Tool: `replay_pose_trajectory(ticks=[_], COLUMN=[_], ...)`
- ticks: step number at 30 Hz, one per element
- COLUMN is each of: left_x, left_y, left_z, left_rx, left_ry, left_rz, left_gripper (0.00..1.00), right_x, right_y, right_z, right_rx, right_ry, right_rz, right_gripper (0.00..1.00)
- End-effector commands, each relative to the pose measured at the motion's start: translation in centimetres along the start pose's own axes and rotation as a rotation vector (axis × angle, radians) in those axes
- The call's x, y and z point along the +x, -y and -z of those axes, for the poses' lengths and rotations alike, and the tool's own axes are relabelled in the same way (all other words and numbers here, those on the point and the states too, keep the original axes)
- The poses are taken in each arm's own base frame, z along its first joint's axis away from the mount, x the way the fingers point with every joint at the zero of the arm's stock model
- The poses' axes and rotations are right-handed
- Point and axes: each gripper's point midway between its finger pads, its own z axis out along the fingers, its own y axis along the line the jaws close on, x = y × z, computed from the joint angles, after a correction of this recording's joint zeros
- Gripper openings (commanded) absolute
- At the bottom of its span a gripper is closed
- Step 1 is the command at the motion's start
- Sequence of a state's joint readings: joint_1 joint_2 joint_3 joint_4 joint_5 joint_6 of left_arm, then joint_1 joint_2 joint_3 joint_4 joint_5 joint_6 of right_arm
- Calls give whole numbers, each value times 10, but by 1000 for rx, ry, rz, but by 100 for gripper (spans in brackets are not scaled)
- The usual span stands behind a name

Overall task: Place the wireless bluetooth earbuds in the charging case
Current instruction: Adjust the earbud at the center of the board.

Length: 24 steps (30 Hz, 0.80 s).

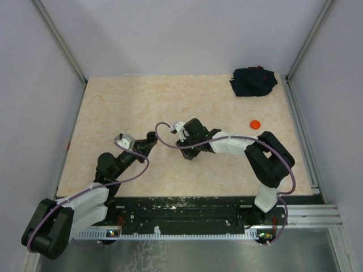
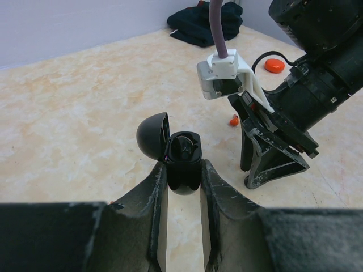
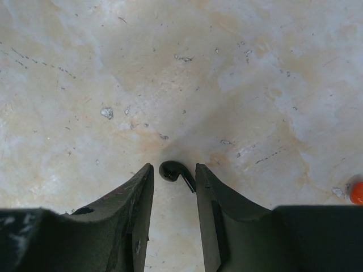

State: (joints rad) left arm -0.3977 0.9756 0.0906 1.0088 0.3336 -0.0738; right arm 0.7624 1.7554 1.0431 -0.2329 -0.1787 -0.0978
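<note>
The black charging case [image 2: 183,164] stands upright with its lid [image 2: 152,136] swung open to the left, and my left gripper [image 2: 182,173] is shut on its lower body. Something dark sits in the case's cavity; I cannot tell what. A black earbud [image 3: 169,170] lies on the table between the tips of my right gripper [image 3: 174,174]. Its stem touches the right finger, and a gap separates it from the left finger, so the jaws stand open around it. In the top view the right gripper [image 1: 190,152] points down just right of the left gripper [image 1: 152,140]. A small red bud [image 2: 233,119] lies beyond it.
An orange puck [image 1: 255,124] rests at the right of the table. A dark cloth bundle [image 1: 253,81] lies in the far right corner. The small red piece [image 3: 356,192] shows at the right edge of the right wrist view. Metal rails border the tabletop [image 1: 142,102].
</note>
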Motion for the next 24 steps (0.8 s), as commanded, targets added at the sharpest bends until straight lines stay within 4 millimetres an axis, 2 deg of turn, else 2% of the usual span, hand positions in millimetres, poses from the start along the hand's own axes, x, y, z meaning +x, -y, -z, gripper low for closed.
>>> replay_pose_trajectory(ticks=[1, 8, 17, 21, 24], left_x=[-3, -2, -1, -2, -3], left_y=[2, 3, 3, 3, 3], left_z=[1, 1, 1, 0, 1], left_rx=[8, 10, 13, 13, 11], left_ry=[14, 11, 11, 13, 15], left_rz=[-3, 1, 3, 3, 5], left_gripper=[0, 0, 0, 0, 0], right_x=[-16, -7, 3, 3, 2], right_y=[8, 10, 12, 18, 33], right_z=[-4, -10, -5, 0, 8], right_rx=[16, 25, 63, 138, 262], right_ry=[27, -2, -39, -55, -66], right_rz=[26, 28, 37, 48, 41], right_gripper=[36, 31, 23, 21, 17])
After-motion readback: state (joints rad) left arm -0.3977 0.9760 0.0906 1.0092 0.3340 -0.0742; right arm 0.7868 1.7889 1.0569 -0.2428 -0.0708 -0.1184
